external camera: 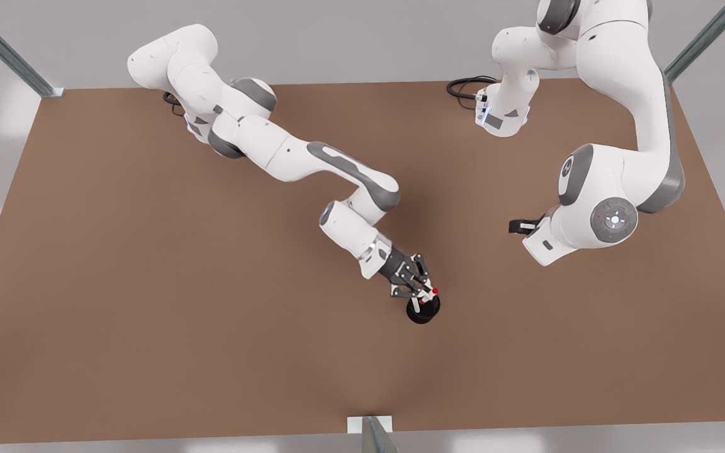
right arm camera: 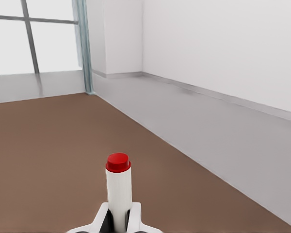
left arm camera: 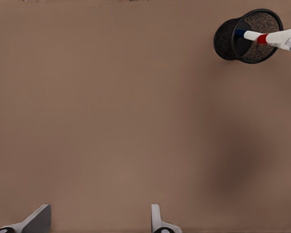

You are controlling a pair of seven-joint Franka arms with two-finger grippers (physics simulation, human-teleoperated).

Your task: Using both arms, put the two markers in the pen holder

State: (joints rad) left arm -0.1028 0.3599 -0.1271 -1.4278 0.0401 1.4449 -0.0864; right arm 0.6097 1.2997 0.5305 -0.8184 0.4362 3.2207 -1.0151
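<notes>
Risk: right gripper (external camera: pixel 423 292), fingers clamped on red-capped white marker (right arm camera: pixel 119 189) over black mesh pen holder (external camera: pixel 423 309) at desk's 6 o'clock, may tip it. Blue-capped marker (left arm camera: pixel 243 34) inside. Left gripper (left arm camera: pixel 99 221) waits, fingers apart.

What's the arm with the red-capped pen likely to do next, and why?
Probably the right gripper should ease down a little. It holds the red marker with its lower end at the pen holder's mouth, not yet released. The blue marker seems to sit inside already. The left gripper waits open, off to the front view's right.
</notes>
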